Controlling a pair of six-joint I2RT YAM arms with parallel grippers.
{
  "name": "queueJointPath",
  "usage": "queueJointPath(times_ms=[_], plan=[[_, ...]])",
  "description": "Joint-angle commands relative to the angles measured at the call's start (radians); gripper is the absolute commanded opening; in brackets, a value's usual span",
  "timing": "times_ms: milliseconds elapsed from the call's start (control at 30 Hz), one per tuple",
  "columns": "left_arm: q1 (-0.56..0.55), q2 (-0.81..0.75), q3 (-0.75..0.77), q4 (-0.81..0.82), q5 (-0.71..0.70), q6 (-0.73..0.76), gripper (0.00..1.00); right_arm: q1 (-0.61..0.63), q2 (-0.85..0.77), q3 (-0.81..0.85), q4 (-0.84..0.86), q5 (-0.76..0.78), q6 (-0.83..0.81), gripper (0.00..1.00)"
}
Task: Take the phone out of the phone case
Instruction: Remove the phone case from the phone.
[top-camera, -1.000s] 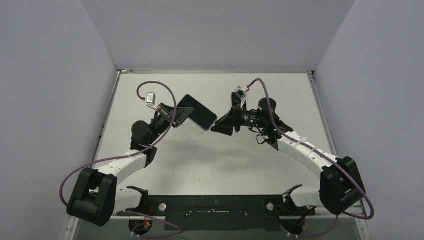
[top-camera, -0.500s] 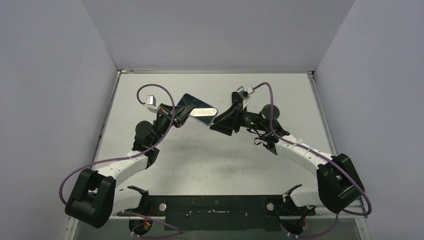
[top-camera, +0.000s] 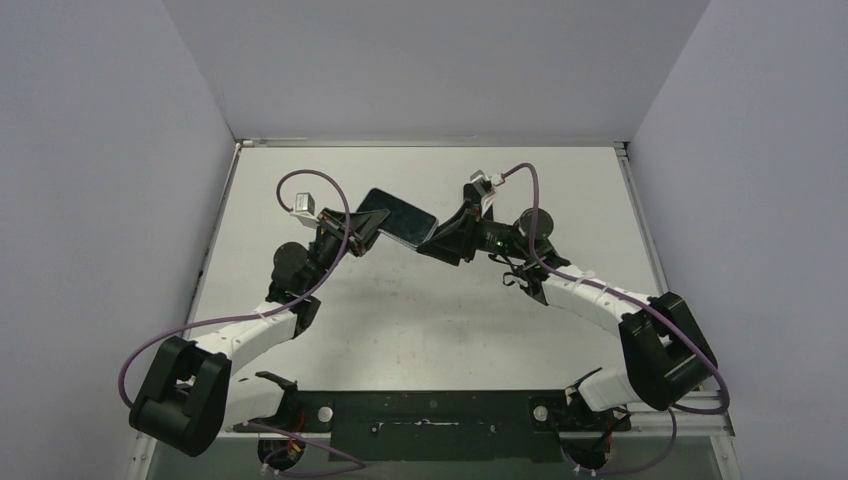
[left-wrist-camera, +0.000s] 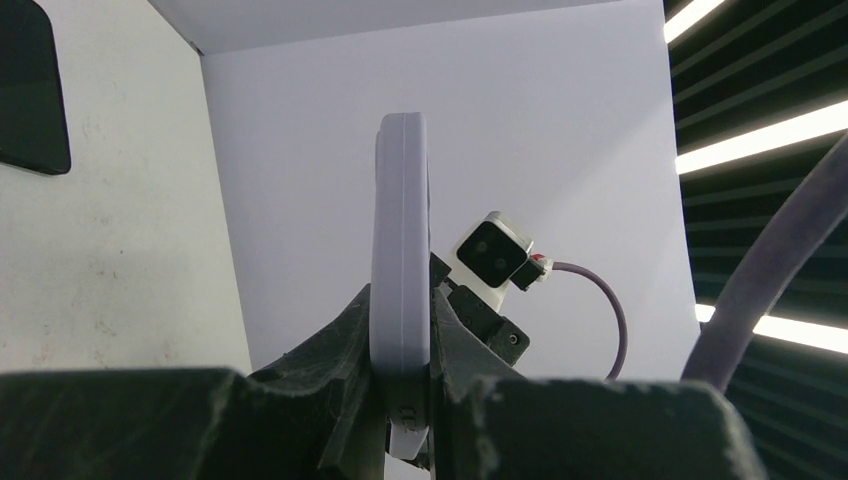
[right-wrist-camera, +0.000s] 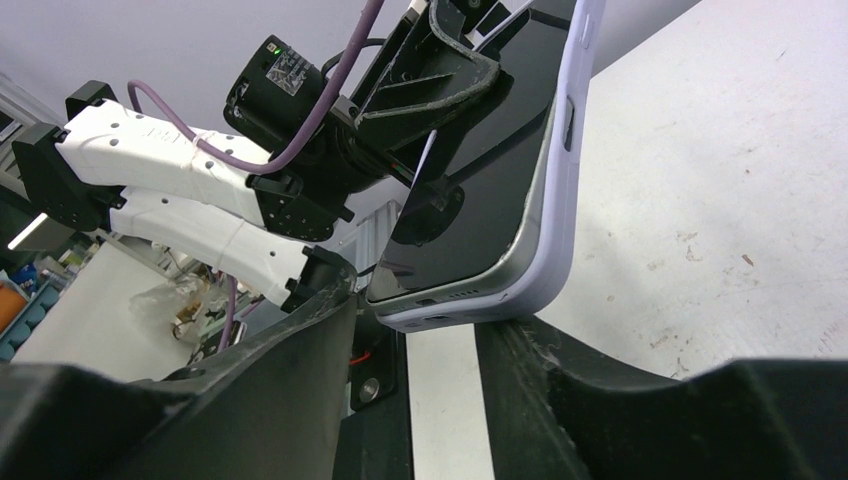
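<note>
The phone (top-camera: 400, 217), black screen in a lavender case, is held in the air above the table's far middle. My left gripper (top-camera: 368, 226) is shut on its left end; in the left wrist view the case (left-wrist-camera: 402, 230) stands edge-on, pinched between my fingers (left-wrist-camera: 402, 350). My right gripper (top-camera: 432, 243) is open at the phone's right end. In the right wrist view the screen (right-wrist-camera: 490, 170) and case edge (right-wrist-camera: 565, 200) sit just above the gap between my fingers (right-wrist-camera: 430, 320), and the right finger touches the case's lower corner.
The white table (top-camera: 430, 310) is walled by grey panels on three sides. Purple cables (top-camera: 340, 195) loop over both wrists. The right wrist's camera (left-wrist-camera: 492, 252) sits close behind the phone. A dark patch (left-wrist-camera: 30, 90) shows at the upper left.
My right gripper has moved left and up to the phone's right end. My left gripper has tilted the phone.
</note>
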Motion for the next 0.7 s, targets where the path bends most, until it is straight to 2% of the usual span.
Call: queueJointPath(times_ms=[0, 133, 200, 300, 500, 667], plan=[[-0.009, -0.036, 0.031, 0.095, -0.009, -0.043, 0.0, 0.01, 0.014, 0.043, 0.136, -0.029, -0.017, 0.38], [-0.01, -0.024, 0.027, 0.111, 0.005, -0.081, 0.0, 0.008, 0.02, 0.027, 0.203, -0.052, -0.042, 0.3], [-0.01, -0.015, 0.03, 0.116, 0.022, -0.096, 0.0, 0.009, 0.022, 0.032, 0.184, -0.056, -0.081, 0.23], [-0.01, -0.007, 0.038, 0.118, 0.048, -0.111, 0.0, 0.008, 0.016, 0.042, 0.127, -0.056, -0.174, 0.2], [-0.01, 0.003, 0.063, 0.13, 0.11, -0.122, 0.0, 0.006, 0.034, 0.146, -0.16, -0.009, -0.364, 0.13], [-0.01, 0.021, 0.073, 0.198, 0.149, -0.148, 0.0, 0.0, 0.068, 0.183, -0.305, 0.102, -0.404, 0.09]])
